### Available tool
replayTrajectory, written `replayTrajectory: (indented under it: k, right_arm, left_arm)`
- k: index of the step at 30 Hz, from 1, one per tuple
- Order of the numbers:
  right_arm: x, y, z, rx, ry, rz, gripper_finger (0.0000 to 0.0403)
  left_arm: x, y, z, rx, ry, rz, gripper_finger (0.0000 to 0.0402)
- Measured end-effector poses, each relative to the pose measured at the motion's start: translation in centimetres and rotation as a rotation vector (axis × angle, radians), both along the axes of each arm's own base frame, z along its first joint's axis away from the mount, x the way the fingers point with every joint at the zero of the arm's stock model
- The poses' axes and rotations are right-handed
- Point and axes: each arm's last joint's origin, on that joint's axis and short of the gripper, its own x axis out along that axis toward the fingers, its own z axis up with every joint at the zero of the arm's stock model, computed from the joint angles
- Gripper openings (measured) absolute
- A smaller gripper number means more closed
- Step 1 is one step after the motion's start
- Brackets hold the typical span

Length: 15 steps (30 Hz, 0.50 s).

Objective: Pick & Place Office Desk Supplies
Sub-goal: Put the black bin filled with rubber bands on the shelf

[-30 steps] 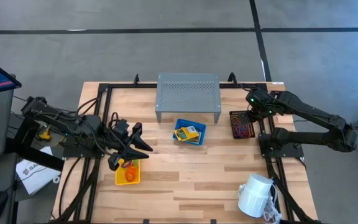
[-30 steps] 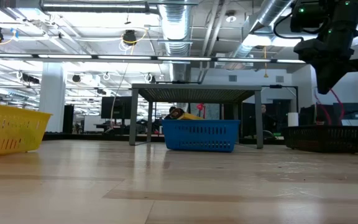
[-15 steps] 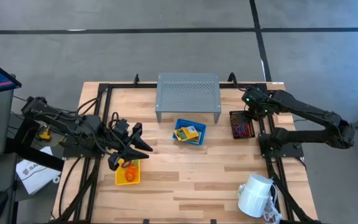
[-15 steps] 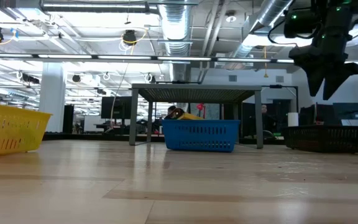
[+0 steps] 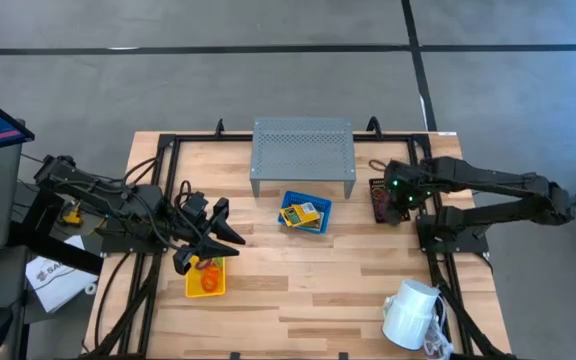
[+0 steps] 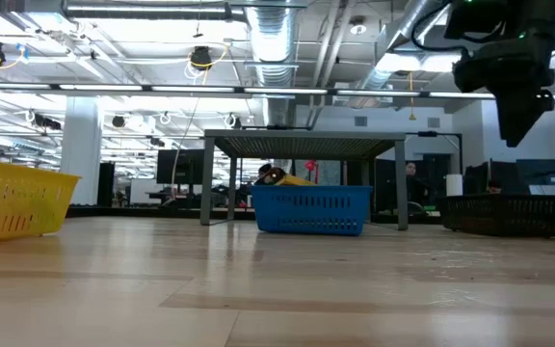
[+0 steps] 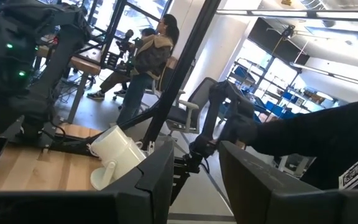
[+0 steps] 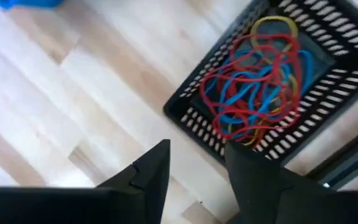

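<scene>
The black mesh bin (image 5: pixel 373 208) at the table's right holds a tangle of red, blue and yellow loops (image 8: pixel 260 87). My right gripper (image 8: pixel 197 168) hangs open above this bin's near-left corner (image 5: pixel 386 192), fingers pointing down, nothing between them. A blue bin (image 5: pixel 320 228) with yellow packets (image 5: pixel 303 212) stands mid-table. At the left, a yellow bin (image 5: pixel 190 285) holds orange loops (image 5: pixel 208 272). My left gripper (image 5: pixel 230 225) hovers open and empty (image 7: pixel 196 180) just beyond the yellow bin's far edge.
A grey perforated riser (image 5: pixel 303 150) stands behind the blue bin. A white mug (image 5: pixel 411 313) lies at the near right corner. Bare wood stretches between the bins and along the near edge. In the left wrist view, people (image 7: pixel 145 59) show in the room beyond the table.
My right gripper has opened above the black mesh bin, then narrowed a little. It has shifted toward the table's near edge and slightly left, over the bin's near-left part. The left arm has kept still.
</scene>
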Motion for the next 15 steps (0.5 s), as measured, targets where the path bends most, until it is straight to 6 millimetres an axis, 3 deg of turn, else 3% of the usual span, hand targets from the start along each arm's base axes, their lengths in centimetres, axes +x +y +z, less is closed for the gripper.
replayTrajectory:
  k: [8, 15]
  right_arm:
    - [1.2, 2.6, -0.6, -0.005, 0.041, 0.266, 0.0131]
    - [3.0, 3.5, -2.3, -0.029, 0.171, 0.404, 0.0171]
  left_arm:
    - [0.0, 0.0, 0.0, 0.000, 0.000, 0.000, 0.0123]
    - [0.0, 0.0, 0.0, -0.003, 0.001, 0.001, 0.0123]
